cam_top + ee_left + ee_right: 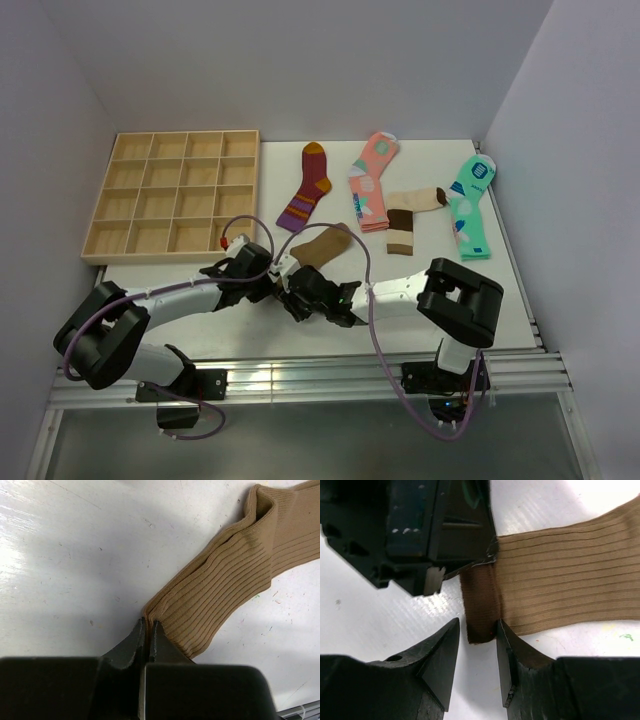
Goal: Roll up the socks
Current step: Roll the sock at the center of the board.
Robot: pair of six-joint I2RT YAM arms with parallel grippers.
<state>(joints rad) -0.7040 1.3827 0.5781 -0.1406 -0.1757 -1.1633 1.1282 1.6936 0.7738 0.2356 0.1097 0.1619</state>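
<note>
The brown sock (235, 580) lies flat on the table (75, 555) just ahead of the two arms, its darker cuff (480, 607) toward them. The left jaws are closed on one corner of that cuff. The right jaws stand open astride the other corner, gripping nothing yet.

The likely risk is a lopsided start. If the right jaws catch only one layer or miss the thin edge, the roll would skew or the cuff pull free. The two sets of jaws also sit close enough to knock together.

The white table looks smooth and scuffed, so cloth may slide rather than turn.

Further back lie the beige sock (405, 222), a maroon striped sock (310, 185), a pink sock (370, 180), a green sock (470, 205) and a wooden tray (165, 205). Plain pale walls (300, 60) box them in.
</note>
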